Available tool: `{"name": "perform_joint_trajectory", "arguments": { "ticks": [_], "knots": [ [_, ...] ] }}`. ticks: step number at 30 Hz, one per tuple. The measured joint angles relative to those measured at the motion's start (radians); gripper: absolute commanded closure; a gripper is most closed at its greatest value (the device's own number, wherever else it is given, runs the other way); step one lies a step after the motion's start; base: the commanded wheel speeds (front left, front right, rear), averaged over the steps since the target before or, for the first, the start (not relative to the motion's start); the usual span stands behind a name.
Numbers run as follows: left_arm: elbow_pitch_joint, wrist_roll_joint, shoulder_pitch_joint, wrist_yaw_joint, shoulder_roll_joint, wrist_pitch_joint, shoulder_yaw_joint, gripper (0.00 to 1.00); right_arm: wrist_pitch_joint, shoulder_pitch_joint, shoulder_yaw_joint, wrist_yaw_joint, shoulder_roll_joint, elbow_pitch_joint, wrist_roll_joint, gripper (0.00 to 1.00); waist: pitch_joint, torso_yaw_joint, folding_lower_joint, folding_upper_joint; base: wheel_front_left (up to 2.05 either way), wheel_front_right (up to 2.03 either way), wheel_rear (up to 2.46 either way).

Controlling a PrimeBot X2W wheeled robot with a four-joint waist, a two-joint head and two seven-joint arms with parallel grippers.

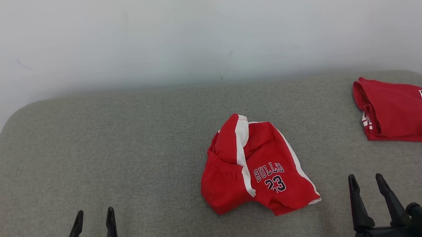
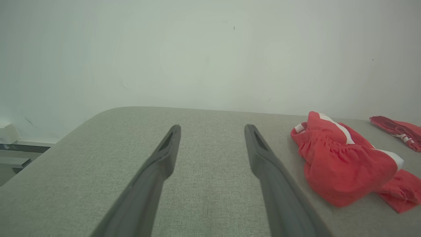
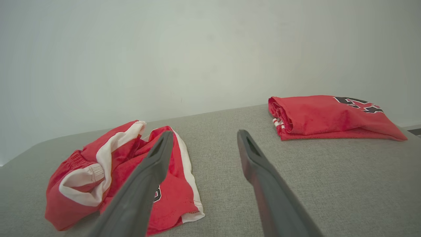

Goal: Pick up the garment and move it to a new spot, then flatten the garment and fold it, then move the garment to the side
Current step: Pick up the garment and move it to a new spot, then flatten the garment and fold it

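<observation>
- The garment (image 1: 258, 167), a pair of red shorts with white side stripes and "BULLS 23" printed on the leg, lies crumpled near the middle of the grey padded surface (image 1: 124, 145), a little right of centre.
- Its waistband end is bunched up and folded over on the left side. The printed leg spreads flatter toward the near right.
- The heap's long axis runs roughly near to far, with the far end leaning slightly left.
- The left gripper (image 1: 94, 211) sits at the near left with its two dark fingers spread apart and nothing between them. Bare fabric lies ahead of it, and the shorts are well off to its right.
- The right gripper (image 1: 365, 178) sits at the near right, also spread wide and empty. The shorts lie just to its left and slightly farther away (in its wrist view the near hem sits right beside its left finger).
- The right arm is therefore clearly the nearer one. A short reach left and forward would probably bring it over the leg hem, and the left arm would have to cross much more open surface.
- A second red garment (image 1: 397, 110), already folded, rests at the far right, well apart from the shorts, so that corner is taken.
- No part of the task looks started yet, and picking up the shorts seems to be the step in hand.
</observation>
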Motion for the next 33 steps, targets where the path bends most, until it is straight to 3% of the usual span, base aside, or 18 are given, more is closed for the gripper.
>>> {"name": "perform_joint_trajectory", "arguments": {
  "ticks": [27, 33],
  "knots": [
    [0.028, 0.047, 0.012, -0.042, -0.04, 0.0, 0.046, 0.0, 0.018, 0.019, 0.03, 0.0, 0.011, -0.029, -0.013, 0.0, 0.004, 0.01, 0.0, 0.0, 0.0, 0.0, 0.0],
    [0.049, 0.071, -0.04, -0.049, -0.04, 0.0, -0.002, 0.0, 0.017, 0.015, 0.034, 0.0, 0.013, -0.02, -0.012, 0.0, 0.009, 0.005, 0.0, 0.0001, 0.0, 0.0, 0.0]
  ]
}}
